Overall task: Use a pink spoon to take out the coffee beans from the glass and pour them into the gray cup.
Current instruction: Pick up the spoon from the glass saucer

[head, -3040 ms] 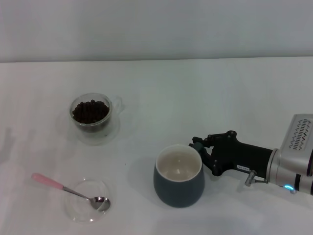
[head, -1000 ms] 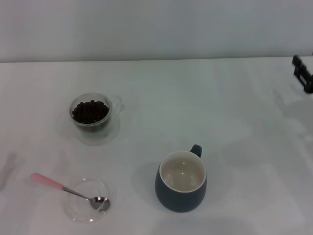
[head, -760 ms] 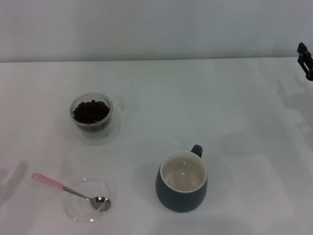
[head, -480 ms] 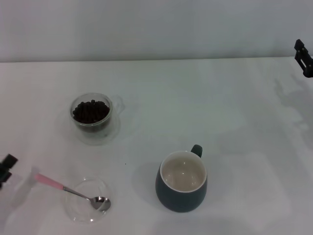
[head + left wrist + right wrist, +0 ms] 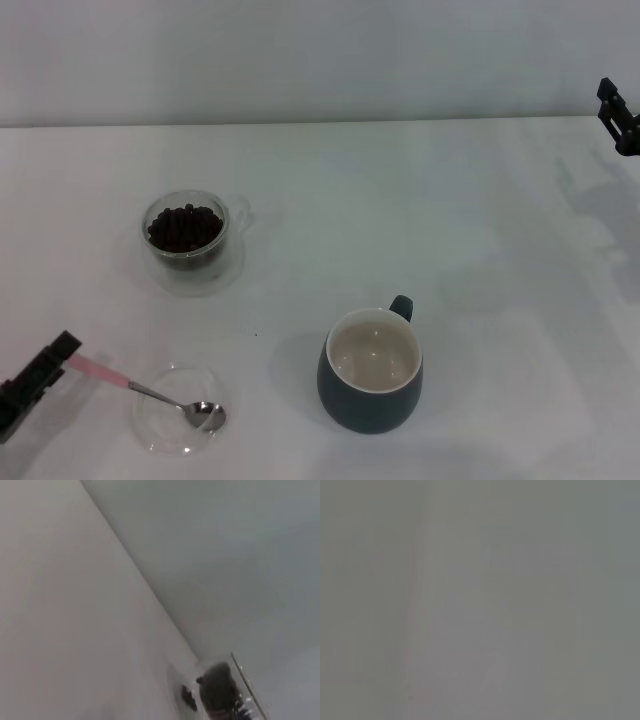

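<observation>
The pink spoon [image 5: 110, 376] lies at the front left, its metal bowl resting in a shallow clear dish [image 5: 160, 425] and its pink handle pointing left. My left gripper [image 5: 52, 360] comes in from the lower left edge, its tip right at the end of the pink handle. The glass [image 5: 186, 240] with the coffee beans [image 5: 184, 226] stands behind the dish. The gray cup [image 5: 370, 378] stands upright at the front centre, its inside white and bare. My right gripper [image 5: 615, 112] is at the far right edge, well away from everything.
The white table runs back to a pale wall. The left wrist view shows only the table, the wall and a dark blurred shape [image 5: 218, 690] far off. The right wrist view shows nothing but grey.
My right gripper has left the gray cup and drawn back to the far right edge. My left gripper has come into view at the lower left and moved up to the spoon's pink handle.
</observation>
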Robot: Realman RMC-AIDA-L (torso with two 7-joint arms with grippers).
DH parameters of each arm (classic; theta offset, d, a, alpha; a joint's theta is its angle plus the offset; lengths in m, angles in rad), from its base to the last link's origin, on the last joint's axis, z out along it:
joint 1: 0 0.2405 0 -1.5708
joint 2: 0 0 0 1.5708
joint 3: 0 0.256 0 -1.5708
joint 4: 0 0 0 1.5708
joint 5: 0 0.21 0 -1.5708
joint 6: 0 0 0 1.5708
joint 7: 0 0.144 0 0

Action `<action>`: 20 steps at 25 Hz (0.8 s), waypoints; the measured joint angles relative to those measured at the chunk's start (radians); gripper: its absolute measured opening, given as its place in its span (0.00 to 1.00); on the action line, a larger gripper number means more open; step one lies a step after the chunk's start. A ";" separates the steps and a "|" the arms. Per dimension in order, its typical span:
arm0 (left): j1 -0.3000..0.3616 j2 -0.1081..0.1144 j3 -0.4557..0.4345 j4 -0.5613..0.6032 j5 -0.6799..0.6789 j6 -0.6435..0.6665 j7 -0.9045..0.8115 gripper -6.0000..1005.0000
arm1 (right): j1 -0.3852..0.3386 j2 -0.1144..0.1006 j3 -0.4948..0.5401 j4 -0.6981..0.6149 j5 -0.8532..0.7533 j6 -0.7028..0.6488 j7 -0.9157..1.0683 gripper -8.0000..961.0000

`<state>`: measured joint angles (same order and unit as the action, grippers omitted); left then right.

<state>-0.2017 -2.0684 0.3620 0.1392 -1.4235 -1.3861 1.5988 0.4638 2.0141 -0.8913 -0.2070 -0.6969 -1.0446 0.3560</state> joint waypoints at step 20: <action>-0.080 -0.007 0.000 -0.039 0.070 0.070 0.011 0.66 | -0.008 -0.003 0.007 0.000 0.001 0.014 -0.004 0.58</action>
<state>-0.2820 -2.0757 0.3620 0.1007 -1.3540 -1.3162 1.6093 0.4555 2.0113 -0.8843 -0.2070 -0.6964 -1.0307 0.3523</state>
